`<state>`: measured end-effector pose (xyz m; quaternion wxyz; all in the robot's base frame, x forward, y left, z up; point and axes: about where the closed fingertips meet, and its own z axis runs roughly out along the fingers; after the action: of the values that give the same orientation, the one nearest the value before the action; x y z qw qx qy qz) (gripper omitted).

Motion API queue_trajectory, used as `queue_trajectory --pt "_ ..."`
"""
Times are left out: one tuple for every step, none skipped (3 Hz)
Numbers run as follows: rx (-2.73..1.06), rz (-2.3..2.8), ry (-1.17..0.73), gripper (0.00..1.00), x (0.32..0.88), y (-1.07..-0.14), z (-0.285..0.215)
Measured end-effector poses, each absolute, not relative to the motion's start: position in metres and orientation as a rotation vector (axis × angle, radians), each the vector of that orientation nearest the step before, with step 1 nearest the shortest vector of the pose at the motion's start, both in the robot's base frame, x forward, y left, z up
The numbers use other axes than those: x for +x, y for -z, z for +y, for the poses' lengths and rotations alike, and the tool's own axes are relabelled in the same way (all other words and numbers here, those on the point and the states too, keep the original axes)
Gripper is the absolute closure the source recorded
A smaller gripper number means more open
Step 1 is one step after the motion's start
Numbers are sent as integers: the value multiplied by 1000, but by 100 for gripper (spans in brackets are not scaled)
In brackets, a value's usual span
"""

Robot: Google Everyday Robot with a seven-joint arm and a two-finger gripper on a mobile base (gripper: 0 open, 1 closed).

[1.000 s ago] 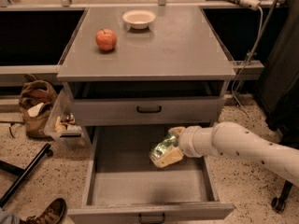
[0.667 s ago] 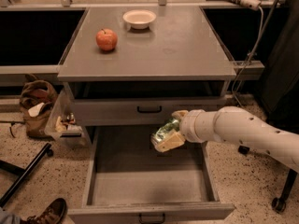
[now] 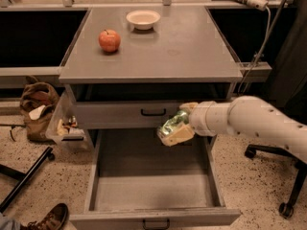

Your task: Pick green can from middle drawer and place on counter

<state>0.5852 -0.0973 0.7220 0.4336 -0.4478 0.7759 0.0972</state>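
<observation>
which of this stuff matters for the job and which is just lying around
In the job: green can, held in the gripper above the open middle drawer; counter.
Lying about: red apple and white bowl on the counter; brown bag and shoe on the floor.

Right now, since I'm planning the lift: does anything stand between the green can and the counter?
Nothing visible does. The gripper holds the green can above the open middle drawer, level with the upper drawer front; the counter lies higher, its front edge the only thing to pass. The apple and bowl sit towards its back.
</observation>
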Motion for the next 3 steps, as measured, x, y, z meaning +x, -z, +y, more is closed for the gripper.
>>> queue_trajectory --pt "-1086 1897 -235 100 602 -809 -104" --pt "-1087 1876 -207 100 623 -879 -106" --pt "-1110 1848 -175 100 648 -907 -97"
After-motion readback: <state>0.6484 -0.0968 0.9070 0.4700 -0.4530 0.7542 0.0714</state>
